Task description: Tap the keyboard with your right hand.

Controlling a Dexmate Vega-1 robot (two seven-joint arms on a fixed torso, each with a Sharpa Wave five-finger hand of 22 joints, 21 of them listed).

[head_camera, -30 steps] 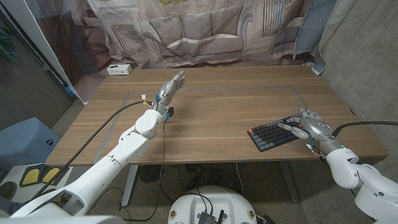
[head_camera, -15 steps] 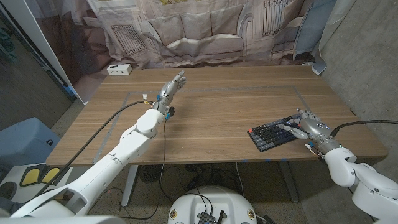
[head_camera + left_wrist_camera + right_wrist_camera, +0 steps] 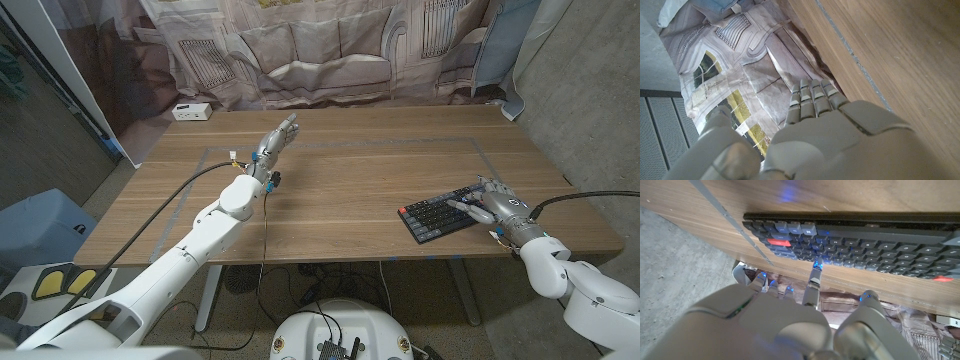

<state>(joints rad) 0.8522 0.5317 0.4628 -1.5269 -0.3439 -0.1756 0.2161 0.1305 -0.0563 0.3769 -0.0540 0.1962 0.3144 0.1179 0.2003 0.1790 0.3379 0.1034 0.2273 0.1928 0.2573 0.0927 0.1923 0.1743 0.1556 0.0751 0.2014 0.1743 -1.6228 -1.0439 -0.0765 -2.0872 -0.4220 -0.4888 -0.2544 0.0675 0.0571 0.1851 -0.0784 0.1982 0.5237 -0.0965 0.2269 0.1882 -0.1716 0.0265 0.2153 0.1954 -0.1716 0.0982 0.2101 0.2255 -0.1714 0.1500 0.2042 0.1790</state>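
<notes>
Keyboard (image 3: 438, 216) near the table's (image 3: 350, 190) front right edge, dark keys, angled a bit, two red keys in the right wrist view (image 3: 778, 242). Right robot hand (image 3: 497, 207) sits at the keyboard's right end, holding nothing, fingers spread narrow and curved over the keys; in the wrist view one fingertip (image 3: 816, 265) reaches the key rows, contact looks likely but cannot tell for sure. Step in hand, as I judge it: the tap itself. To do it well, a short downward dip of one fingertip onto a key, then lift clear; keep wrist steady so the keyboard doesn't slide toward the edge it lies close to. Left robot hand (image 3: 276, 139), well apart from the keyboard toward the table's far left, empty, fingers straight and together, raised off the wood. Farther still from the keyboard, small white box (image 3: 190, 111) at the far left corner, printed backdrop (image 3: 320, 50) behind.
</notes>
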